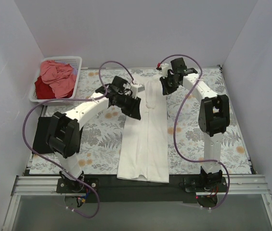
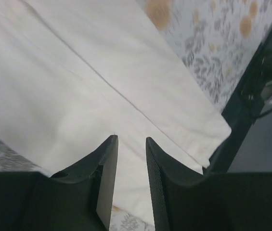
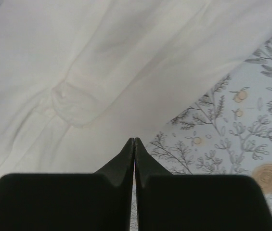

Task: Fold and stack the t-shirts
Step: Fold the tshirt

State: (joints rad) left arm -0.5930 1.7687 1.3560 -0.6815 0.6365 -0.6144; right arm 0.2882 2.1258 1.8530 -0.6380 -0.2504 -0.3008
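Observation:
A cream-white t-shirt [image 1: 145, 139] lies folded lengthwise into a long strip down the middle of the table. My left gripper [image 1: 135, 108] is open and empty, just above the strip's upper left edge; the left wrist view shows the cloth [image 2: 78, 86] under its parted fingers [image 2: 132, 139]. My right gripper [image 1: 167, 86] is shut with its tips together above the shirt's upper right edge [image 3: 102, 57], with nothing visible between them [image 3: 134, 139]. A salmon-pink shirt [image 1: 56, 74] and a dark red shirt [image 1: 42, 89] lie crumpled in the basket. The black shirt lies on the left of the table, partly hidden by my left arm.
The white lattice basket [image 1: 78, 60] stands at the back left corner. The floral tablecloth [image 1: 198, 139] covers the table on both sides of the strip. White walls close in the back and sides. Purple cables loop off both arms.

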